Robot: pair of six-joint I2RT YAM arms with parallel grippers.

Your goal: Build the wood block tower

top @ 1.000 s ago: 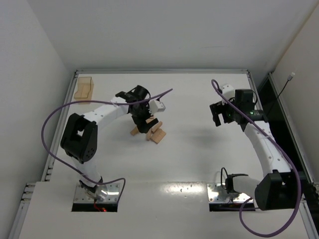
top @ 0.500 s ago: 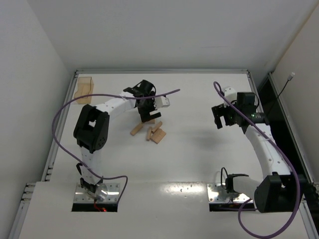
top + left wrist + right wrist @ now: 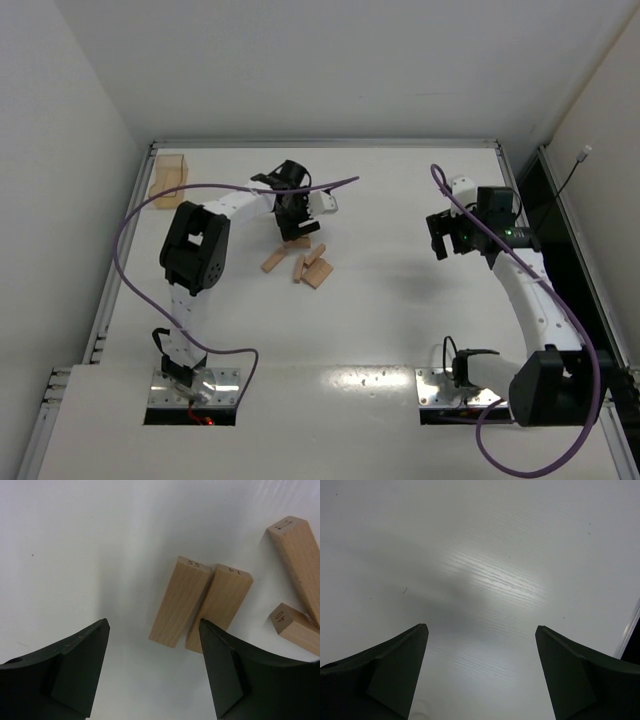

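Numbers inked on the wood blocks (image 3: 180, 602) show only from the left wrist — left gripper (image 3: 153, 625) spread, empty; right gripper (image 3: 481, 628) likewise.

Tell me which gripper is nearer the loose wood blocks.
Left. The left gripper hovers just over the far edge of the wood blocks; the right gripper hangs well off to their right.

Both arms (image 3: 530, 300) have white links, black joints, looping purple cables (image 3: 118, 270) and dark wedge-shaped fingers (image 3: 80, 670).
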